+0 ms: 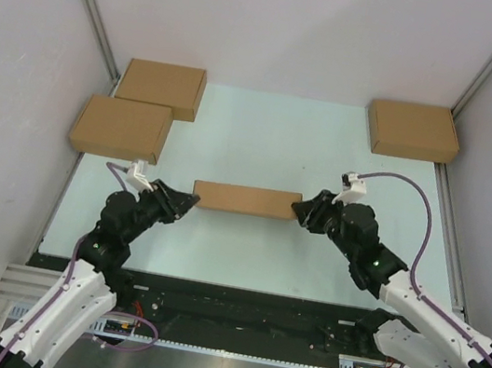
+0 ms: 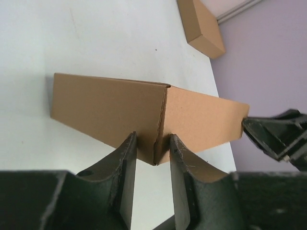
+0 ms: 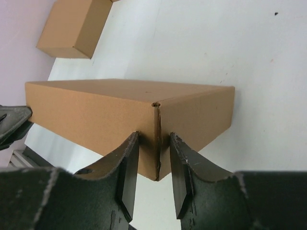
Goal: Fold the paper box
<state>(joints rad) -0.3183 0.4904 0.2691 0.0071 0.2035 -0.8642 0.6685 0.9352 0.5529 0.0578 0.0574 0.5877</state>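
At far left on the pale desk (image 1: 244,250), two closed brown cardboard boxes, the rear-left box (image 1: 160,87) and the front-left box (image 1: 121,127), meeting corner to corner near the desk's left edge.

In front of them, the left arm (image 1: 67,296), reaching in from the near edge. Its left end effector (image 1: 188,201) set at the left end of the paper box (image 1: 246,199). From the left wrist: black fingers (image 2: 125,163) narrow on either side of the box's near vertical corner, one against each adjoining face. Firm pinch or mere contact, impossible to tell.

In the middle of the desk, between both end effectors, the paper box itself. Folded up into a shallow rectangular shape, long side running left to right in the overhead view.

At its right end, the right end effector (image 1: 301,210), likewise narrow. Fingertips (image 3: 128,163) straddling a corner seam with a slight gap along it. Grip not certain from the pictures here either. Behind it, the right arm (image 1: 414,311), bent back toward its base at lower right.

At far right rear, well apart from everything else, the rear-right box (image 1: 412,130), closed, near the desk's back corner.
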